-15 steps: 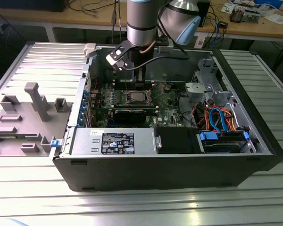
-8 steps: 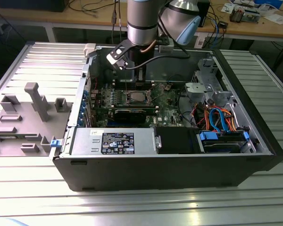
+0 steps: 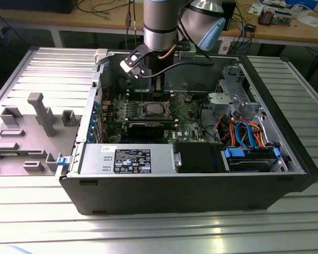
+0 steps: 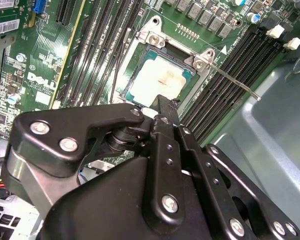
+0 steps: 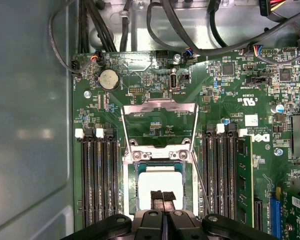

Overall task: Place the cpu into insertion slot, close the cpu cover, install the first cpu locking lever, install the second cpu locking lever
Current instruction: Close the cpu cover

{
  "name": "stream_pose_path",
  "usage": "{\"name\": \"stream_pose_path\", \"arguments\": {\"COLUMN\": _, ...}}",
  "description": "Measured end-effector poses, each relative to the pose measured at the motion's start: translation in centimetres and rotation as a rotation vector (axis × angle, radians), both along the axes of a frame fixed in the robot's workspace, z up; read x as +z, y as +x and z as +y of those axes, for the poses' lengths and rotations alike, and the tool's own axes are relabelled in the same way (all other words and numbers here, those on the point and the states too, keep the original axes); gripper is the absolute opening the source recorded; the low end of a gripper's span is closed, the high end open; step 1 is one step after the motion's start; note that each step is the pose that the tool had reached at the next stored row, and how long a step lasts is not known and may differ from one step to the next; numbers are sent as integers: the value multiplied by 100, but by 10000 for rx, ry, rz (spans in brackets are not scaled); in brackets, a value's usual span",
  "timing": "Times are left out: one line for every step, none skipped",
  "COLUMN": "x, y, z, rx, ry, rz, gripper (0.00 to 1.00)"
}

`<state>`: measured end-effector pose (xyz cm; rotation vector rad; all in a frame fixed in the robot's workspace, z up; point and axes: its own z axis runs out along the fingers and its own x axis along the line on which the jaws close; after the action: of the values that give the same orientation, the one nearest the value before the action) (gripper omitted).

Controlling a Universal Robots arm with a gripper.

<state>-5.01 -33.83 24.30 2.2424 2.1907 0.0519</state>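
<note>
Ribbed table point(image 3: 148, 233); insertion slot point(image 5: 140, 156) holds the cpu point(image 5: 155, 179).

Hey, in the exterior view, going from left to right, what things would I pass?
Grey parts holder → insertion slot → silver metal bracket → black case wall.

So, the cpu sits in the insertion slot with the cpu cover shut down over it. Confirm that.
Not quite. The cpu does sit in the insertion slot, but the cpu cover is open, swung back off the chip with the board showing through its window. The first wrist view shows this, with the shut fingers right over the cpu.
</note>
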Motion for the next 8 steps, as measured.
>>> {"name": "stream_pose_path", "arguments": {"x": 2, "y": 0, "z": 0, "rx": 0, "ry": -1, "rz": 0, "gripper": 11}}
{"name": "stream_pose_path", "arguments": {"x": 5, "y": 0, "z": -1, "rx": 0, "ry": -2, "rz": 1, "gripper": 11}}
{"name": "stream_pose_path", "arguments": {"x": 9, "y": 0, "z": -1, "rx": 0, "ry": -2, "rz": 1, "gripper": 11}}
{"name": "stream_pose_path", "arguments": {"x": 13, "y": -1, "z": -1, "rx": 0, "ry": -3, "rz": 1, "gripper": 11}}
{"name": "stream_pose_path", "arguments": {"x": 17, "y": 0, "z": -1, "rx": 0, "ry": -2, "rz": 1, "gripper": 11}}
{"name": "stream_pose_path", "arguments": {"x": 20, "y": 0, "z": -1, "rx": 0, "ry": -2, "rz": 1, "gripper": 11}}
{"name": "stream_pose_path", "arguments": {"x": 22, "y": 0, "z": -1, "rx": 0, "ry": 0, "rz": 0, "gripper": 11}}
{"name": "stream_pose_path", "arguments": {"x": 24, "y": 0, "z": -1, "rx": 0, "ry": -2, "rz": 1, "gripper": 11}}
